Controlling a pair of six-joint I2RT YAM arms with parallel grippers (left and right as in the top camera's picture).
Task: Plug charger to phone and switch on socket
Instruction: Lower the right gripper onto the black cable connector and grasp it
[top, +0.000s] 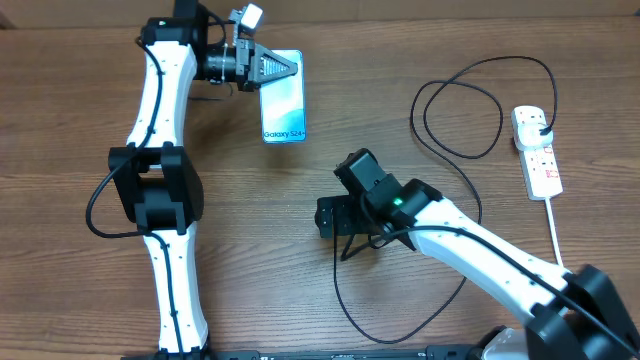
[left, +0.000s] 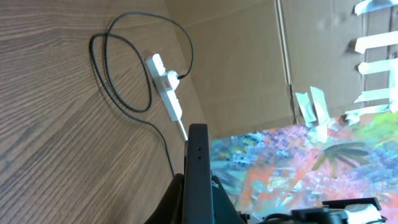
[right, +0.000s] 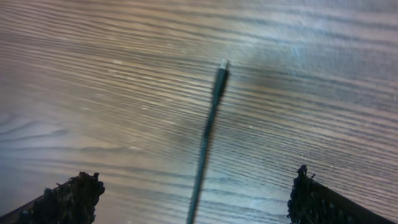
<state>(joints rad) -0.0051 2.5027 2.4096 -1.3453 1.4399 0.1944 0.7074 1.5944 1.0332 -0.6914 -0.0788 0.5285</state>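
The right hand (top: 333, 217) hangs over the middle of the worktop (top: 70, 300), wrist bent down. Its fingers are spread wide either side of the connector tip of the charger (right: 211, 118) without touching it (the lead loops off to the socket (top: 538, 150) at 3 o'clock). The left hand (top: 290, 68), pinched closed, reaches from 9 o'clock and holds the top corner of the phone (top: 284, 110), up in the air near 12 o'clock.

Wood-grain tabletop (top: 80, 120) under even light, brown cardboard wall (left: 249, 62) behind, white tape strips (left: 376, 42) on it.
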